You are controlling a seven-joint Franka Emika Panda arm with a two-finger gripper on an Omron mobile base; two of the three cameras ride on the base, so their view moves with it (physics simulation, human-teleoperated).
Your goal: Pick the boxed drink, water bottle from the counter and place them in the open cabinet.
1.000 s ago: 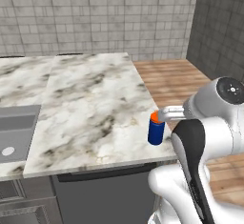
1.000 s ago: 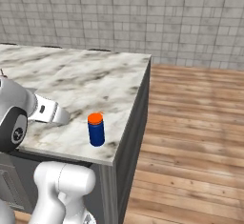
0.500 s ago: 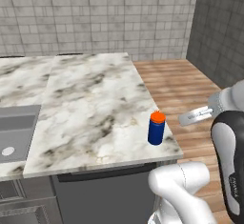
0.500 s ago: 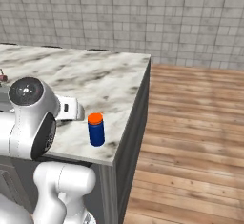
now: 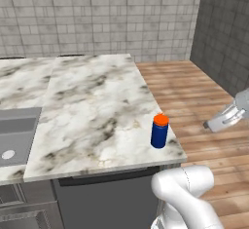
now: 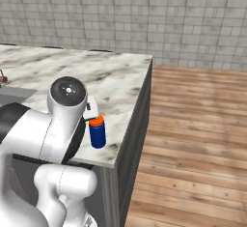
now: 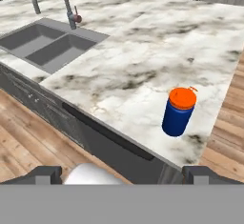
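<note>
Tool (image 7: 122,173) spread wide, empty, well apart from water bottle (image 7: 178,112)

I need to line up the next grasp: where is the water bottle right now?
The water bottle stands upright on the counter, near its front corner by the wood floor; in the hand view it sits right of centre, far from the sink.

Over the last second the arm has swung to the right: a second ago its hand lay well to the left of the water bottle (image 5: 159,131), and now the gripper (image 5: 210,125) hangs out over the wooden floor (image 5: 194,91), well apart from the bottle. In the right base view the arm's big round joint (image 6: 68,91) has risen and moved in front of the counter edge. The bottle now stands ahead of the fingertips (image 7: 44,174), up and a little right.
</note>
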